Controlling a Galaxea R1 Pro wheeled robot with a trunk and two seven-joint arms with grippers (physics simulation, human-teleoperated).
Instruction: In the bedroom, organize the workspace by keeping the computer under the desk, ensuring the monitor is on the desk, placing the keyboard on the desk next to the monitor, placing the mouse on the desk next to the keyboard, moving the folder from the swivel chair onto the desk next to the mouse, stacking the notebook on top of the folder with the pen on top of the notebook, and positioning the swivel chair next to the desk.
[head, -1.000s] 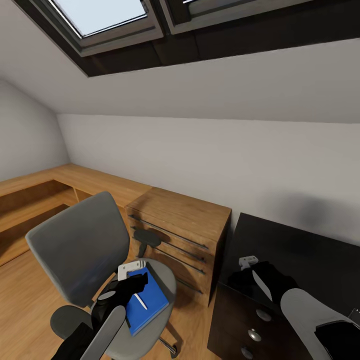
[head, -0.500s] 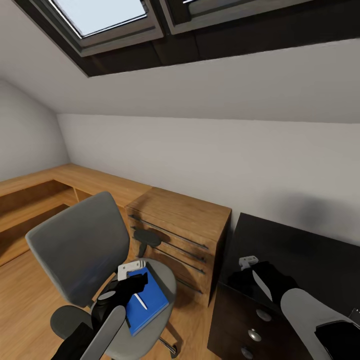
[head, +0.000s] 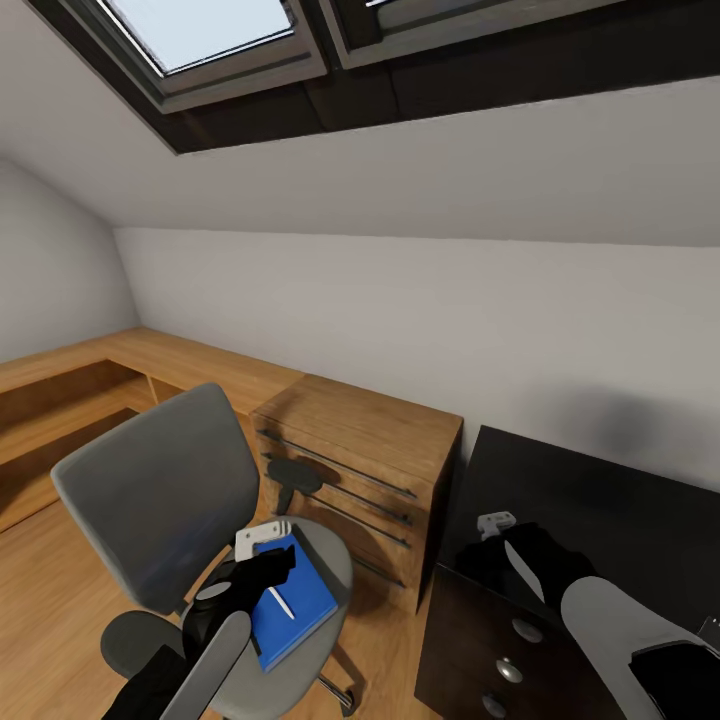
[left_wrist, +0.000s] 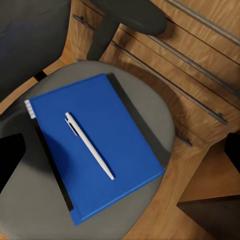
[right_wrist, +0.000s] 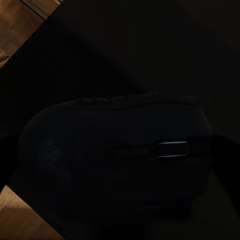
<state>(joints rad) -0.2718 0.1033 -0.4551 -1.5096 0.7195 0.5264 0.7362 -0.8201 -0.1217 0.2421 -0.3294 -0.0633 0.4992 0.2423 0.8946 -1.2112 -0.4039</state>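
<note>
Blue folder (left_wrist: 95, 150) with pen (left_wrist: 89, 145) lies below the left jaws, whose spread cannot be told.

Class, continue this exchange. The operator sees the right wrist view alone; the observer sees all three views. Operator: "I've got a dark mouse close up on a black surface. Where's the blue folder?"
Observer: The folder lies flat on the grey seat of the swivel chair.
Operator: Is anything on top of it?
Observer: Yes, a white pen lies on its cover.
Operator: What's between that chair and my desk?
Observer: A wooden chest with long bar handles stands between the chair and the black desk.
</note>
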